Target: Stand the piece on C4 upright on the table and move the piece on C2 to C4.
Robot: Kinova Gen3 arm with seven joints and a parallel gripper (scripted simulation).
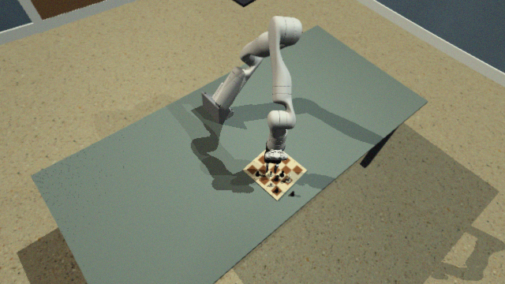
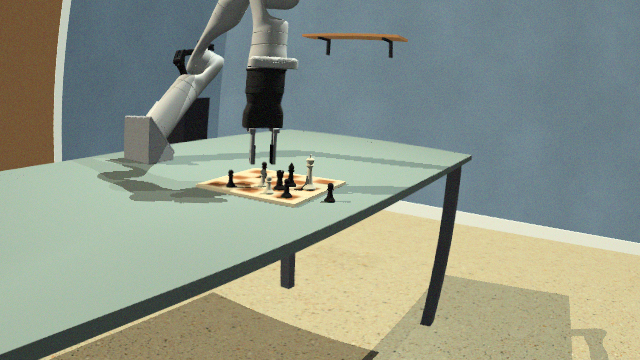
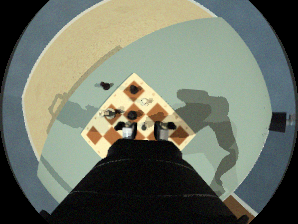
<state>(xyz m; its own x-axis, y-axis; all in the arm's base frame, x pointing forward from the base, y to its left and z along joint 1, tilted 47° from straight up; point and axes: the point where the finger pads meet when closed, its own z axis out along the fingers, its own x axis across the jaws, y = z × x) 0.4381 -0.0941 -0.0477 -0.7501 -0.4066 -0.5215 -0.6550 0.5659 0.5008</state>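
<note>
Black pawn (image 2: pixel 329 193) is seen upright on the table (image 2: pixel 150 240); gripper (image 2: pixel 263 162), spread and empty, is poised above a white piece (image 2: pixel 263 173).

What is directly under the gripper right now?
The open gripper hangs just above a white piece on the chessboard. In the wrist view its body covers the near squares.
</note>
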